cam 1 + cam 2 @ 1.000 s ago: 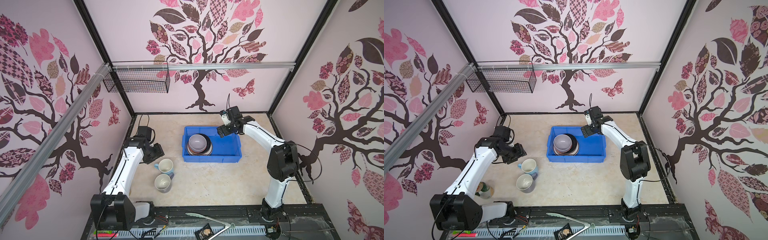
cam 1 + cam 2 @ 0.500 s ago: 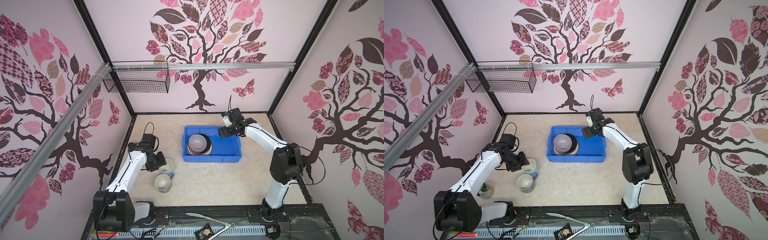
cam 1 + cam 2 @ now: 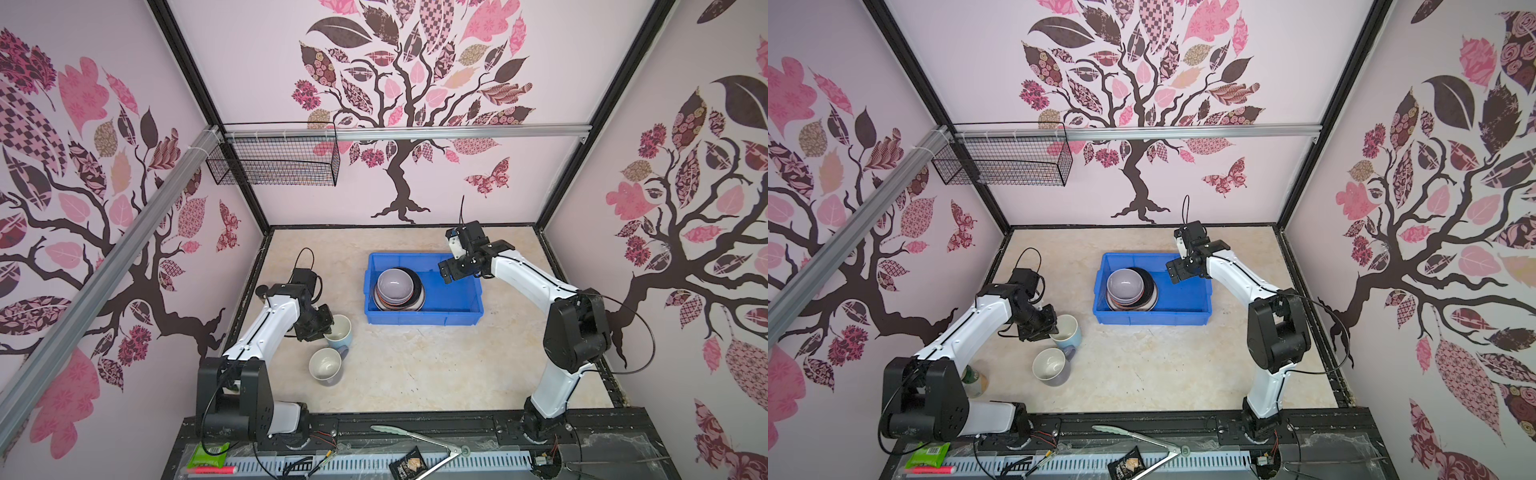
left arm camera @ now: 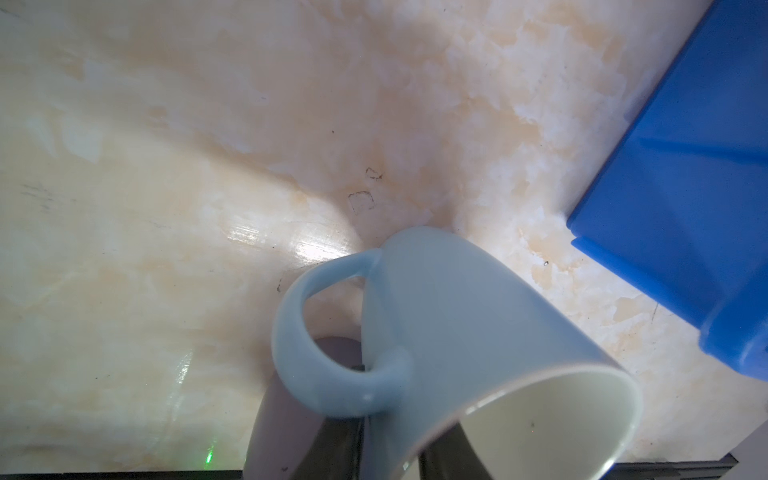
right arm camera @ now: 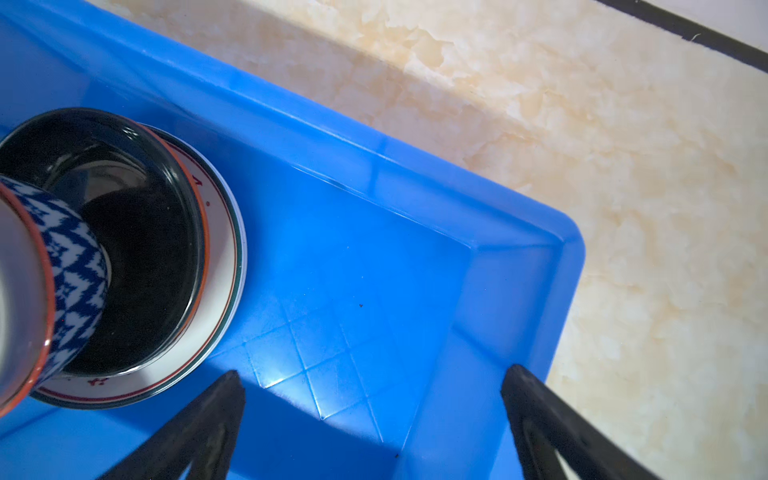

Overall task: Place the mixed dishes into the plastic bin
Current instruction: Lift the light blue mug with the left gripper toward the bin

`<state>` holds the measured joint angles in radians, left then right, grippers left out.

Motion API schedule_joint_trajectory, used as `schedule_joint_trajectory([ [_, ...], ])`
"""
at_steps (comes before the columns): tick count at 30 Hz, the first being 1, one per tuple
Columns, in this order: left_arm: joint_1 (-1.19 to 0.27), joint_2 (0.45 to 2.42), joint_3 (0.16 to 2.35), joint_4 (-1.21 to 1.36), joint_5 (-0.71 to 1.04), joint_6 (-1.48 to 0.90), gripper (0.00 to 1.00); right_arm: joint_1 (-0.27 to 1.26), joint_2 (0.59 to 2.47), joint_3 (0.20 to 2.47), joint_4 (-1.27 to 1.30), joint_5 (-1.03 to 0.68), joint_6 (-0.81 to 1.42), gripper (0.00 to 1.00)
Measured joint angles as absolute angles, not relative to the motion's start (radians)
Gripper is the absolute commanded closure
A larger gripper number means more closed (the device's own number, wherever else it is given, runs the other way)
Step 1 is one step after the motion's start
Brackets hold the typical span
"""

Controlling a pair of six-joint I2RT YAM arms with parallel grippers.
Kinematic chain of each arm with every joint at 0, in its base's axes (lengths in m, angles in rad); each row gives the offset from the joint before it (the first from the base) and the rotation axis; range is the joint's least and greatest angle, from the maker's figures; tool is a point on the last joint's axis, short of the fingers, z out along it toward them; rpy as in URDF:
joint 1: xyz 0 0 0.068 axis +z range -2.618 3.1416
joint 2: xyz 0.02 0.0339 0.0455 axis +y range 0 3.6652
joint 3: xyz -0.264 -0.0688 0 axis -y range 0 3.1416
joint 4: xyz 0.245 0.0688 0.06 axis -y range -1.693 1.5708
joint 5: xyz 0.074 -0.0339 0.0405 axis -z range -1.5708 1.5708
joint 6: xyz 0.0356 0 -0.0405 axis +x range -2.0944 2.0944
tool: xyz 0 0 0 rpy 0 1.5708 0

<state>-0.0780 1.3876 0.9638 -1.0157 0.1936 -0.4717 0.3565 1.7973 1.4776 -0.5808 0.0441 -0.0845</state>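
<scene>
Left wrist view: the left gripper (image 4: 392,451) is seen clenched on the wall of the far mug (image 4: 469,332), one finger (image 4: 451,461) inside. That mug is found outside the bin (image 3: 424,319), to its left, mouth up, handle turned toward the near mug (image 3: 326,365). The right gripper (image 5: 374,371) is held released over the bin's right half; plates (image 3: 419,296) topped by a bowl (image 3: 395,282) are stacked in its left half.
</scene>
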Motion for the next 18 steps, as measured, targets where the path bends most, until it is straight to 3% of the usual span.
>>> schedule_joint_trajectory([
  [6, -0.079, 1.422, 1.003, -1.021, 0.179, -0.458, 1.00, 0.356, 1.775, 1.478, -0.580, 0.057, -0.075, 0.00],
  [18, -0.079, 1.457, 1.216, -1.089, 0.154, -0.426, 1.00, 0.347, 1.771, 1.466, -0.579, 0.079, -0.067, 0.01],
])
